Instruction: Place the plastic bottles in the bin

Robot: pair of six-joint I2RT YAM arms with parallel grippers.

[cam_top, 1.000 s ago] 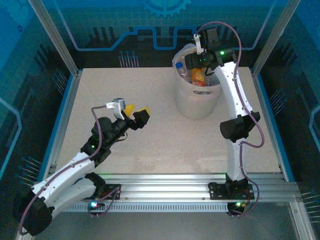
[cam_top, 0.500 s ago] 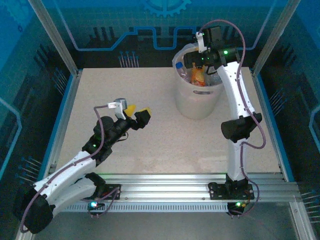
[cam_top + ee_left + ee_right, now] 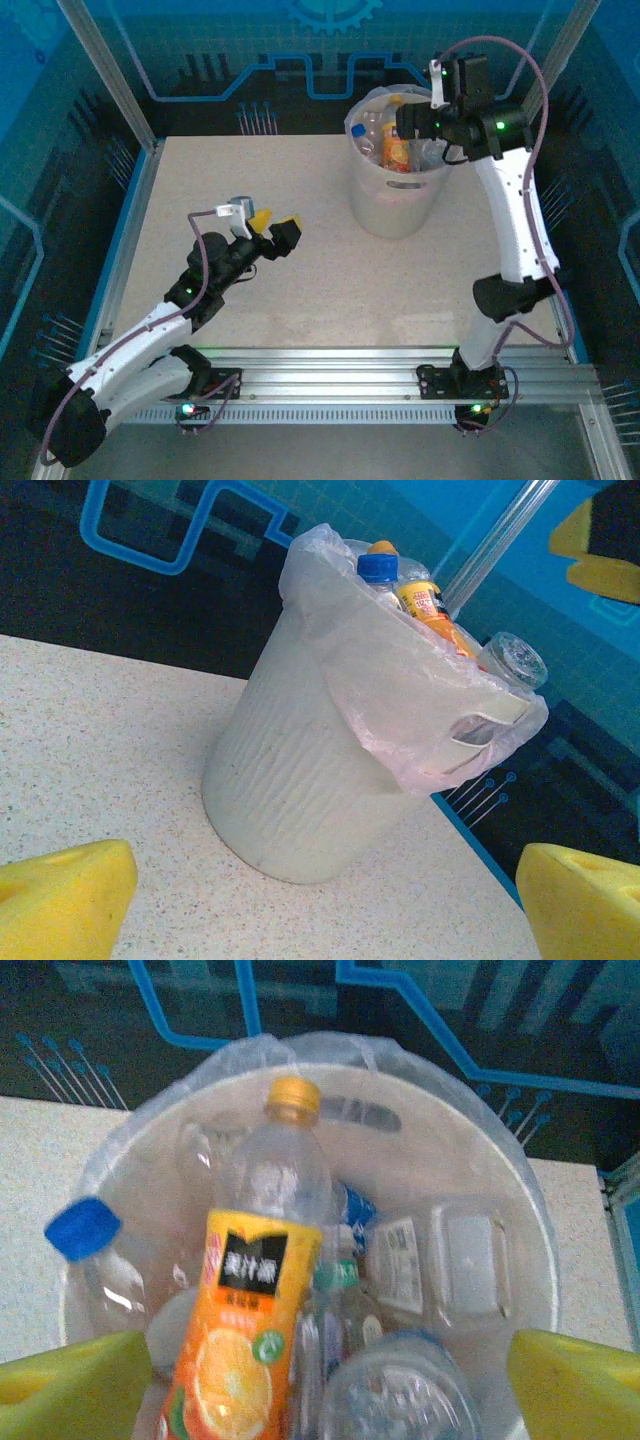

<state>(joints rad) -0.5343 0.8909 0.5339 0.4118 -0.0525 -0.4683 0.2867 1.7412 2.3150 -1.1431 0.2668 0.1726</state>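
Bin (image 3: 395,205) heaped: the orange bottle (image 3: 240,1340) pokes above its rim and may topple out. Left and right jaws wide open, empty.

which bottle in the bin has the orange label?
The yellow-capped bottle standing in the bin; its label shows an orange. The blue-capped bottle and the others look clear.

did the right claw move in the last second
Yes. The right claw has shifted to the right, from over the middle of the bin toward its right rim.
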